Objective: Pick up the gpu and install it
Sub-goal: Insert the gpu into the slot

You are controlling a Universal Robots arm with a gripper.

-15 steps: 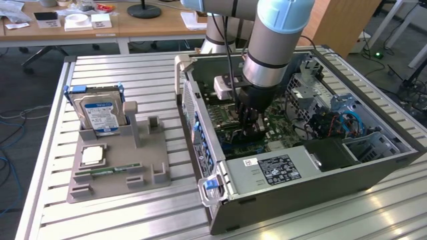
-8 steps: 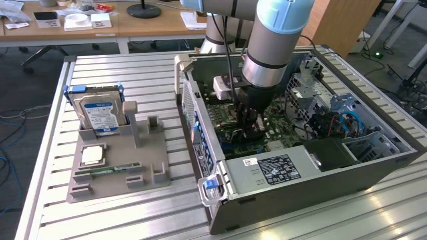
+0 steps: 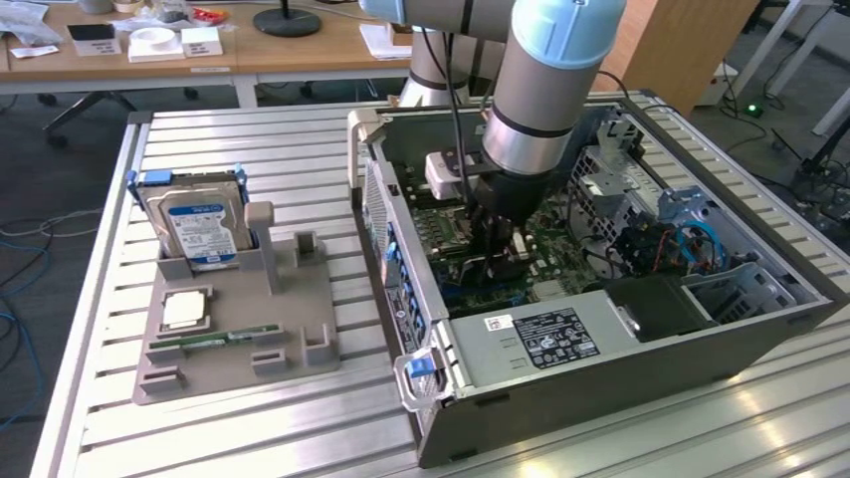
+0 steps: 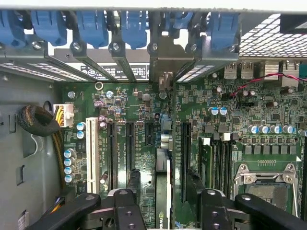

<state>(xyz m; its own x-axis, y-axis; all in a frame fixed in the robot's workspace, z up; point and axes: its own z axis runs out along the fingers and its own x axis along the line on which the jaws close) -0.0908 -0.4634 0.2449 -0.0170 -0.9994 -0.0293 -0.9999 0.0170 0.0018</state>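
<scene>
In the exterior view the gripper (image 3: pixel 509 261) reaches into the open computer case (image 3: pixel 584 339), its fingertips hidden; the hard drive's (image 3: pixel 199 227) blue label is unreadable. In the wrist view the gripper (image 4: pixel 163 203) is released, jaws apart either side of the gpu (image 4: pixel 163 191), which stands edge-on in a motherboard (image 4: pixel 216 124) slot, partly cut off.

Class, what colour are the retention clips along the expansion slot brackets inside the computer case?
Blue clips, clearest in the wrist view.
</scene>
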